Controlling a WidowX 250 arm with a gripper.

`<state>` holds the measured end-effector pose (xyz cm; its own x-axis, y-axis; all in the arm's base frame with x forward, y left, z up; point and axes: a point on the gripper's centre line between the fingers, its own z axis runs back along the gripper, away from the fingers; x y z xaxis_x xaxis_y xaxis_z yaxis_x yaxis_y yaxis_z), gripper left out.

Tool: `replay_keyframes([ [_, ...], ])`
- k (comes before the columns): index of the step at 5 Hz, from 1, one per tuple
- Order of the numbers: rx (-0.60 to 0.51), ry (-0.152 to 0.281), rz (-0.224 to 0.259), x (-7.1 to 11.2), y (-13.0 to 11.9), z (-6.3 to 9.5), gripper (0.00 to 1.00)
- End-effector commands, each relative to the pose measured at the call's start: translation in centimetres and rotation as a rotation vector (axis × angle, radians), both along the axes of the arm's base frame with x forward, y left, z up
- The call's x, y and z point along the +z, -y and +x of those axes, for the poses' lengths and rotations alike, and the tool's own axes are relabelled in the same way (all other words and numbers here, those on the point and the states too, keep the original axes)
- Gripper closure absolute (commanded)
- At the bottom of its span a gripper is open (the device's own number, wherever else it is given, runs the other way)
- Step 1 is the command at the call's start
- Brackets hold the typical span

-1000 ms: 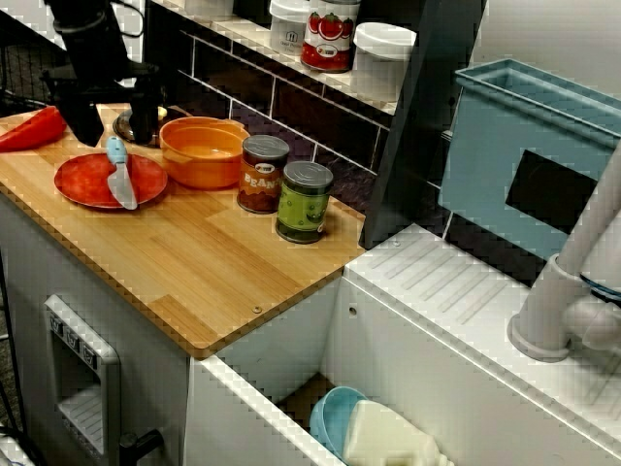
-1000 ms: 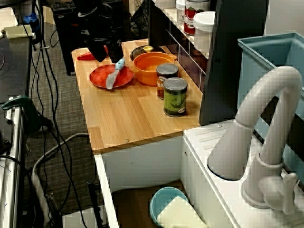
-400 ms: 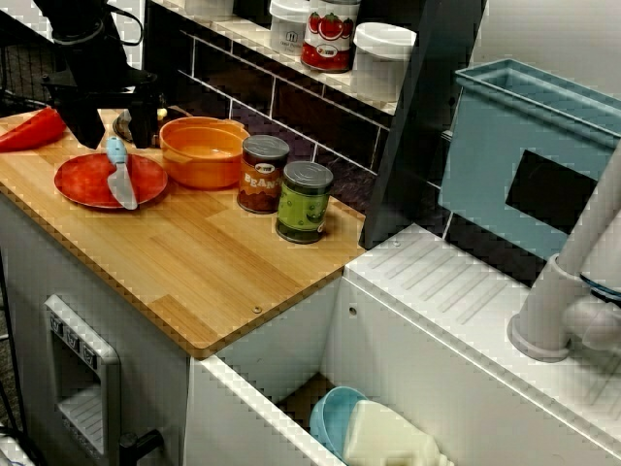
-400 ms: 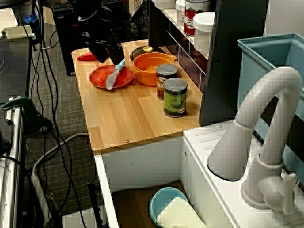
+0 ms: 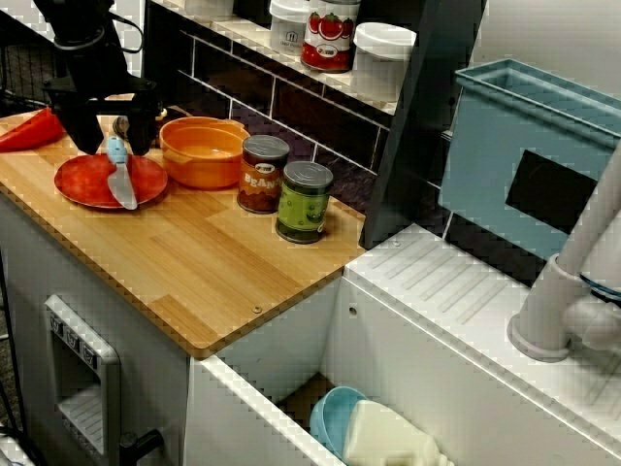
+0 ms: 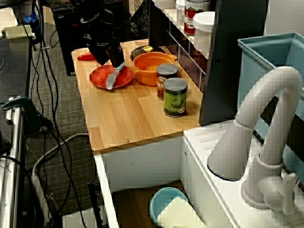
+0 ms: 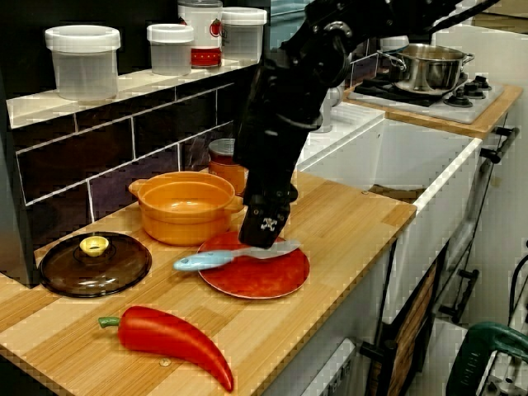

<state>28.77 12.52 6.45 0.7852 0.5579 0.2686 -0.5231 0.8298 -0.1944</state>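
Note:
My black gripper [image 5: 112, 139] hangs open just over a red plate [image 5: 85, 181] at the left end of the wooden counter [image 5: 213, 272]. A knife [image 5: 122, 184] with a light blue handle lies across the plate. My fingers stand on either side of the handle's upper part, apart from it. In the view from the counter's end, the gripper [image 7: 266, 235] sits right above the knife [image 7: 206, 261], where handle meets blade, over the plate [image 7: 264, 279]. From the tap side, the gripper [image 6: 109, 59] covers the knife's [image 6: 112, 79] handle end.
An orange pot [image 5: 202, 150] stands right behind the plate, with a beans can [image 5: 264, 173] and a green can [image 5: 304, 201] beside it. A red pepper [image 7: 169, 338] and a glass lid [image 7: 95, 262] lie near the counter's end. The sink holds a blue bowl [image 5: 333, 416].
The gripper has sunk a little and drawn closer to the knife's handle. It stays open. Knife, plate and pot have not moved.

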Motion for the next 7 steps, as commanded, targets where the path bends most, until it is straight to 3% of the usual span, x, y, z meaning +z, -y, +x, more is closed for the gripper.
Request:
replay_keyframes([
  [1,0.026,0.034,0.032,0.2,-0.8,0.0,0.00],
  [5,0.054,0.036,0.044,-1.6,0.5,0.2,0.00],
  [7,0.053,0.007,0.060,-2.7,0.4,0.8,0.00],
])
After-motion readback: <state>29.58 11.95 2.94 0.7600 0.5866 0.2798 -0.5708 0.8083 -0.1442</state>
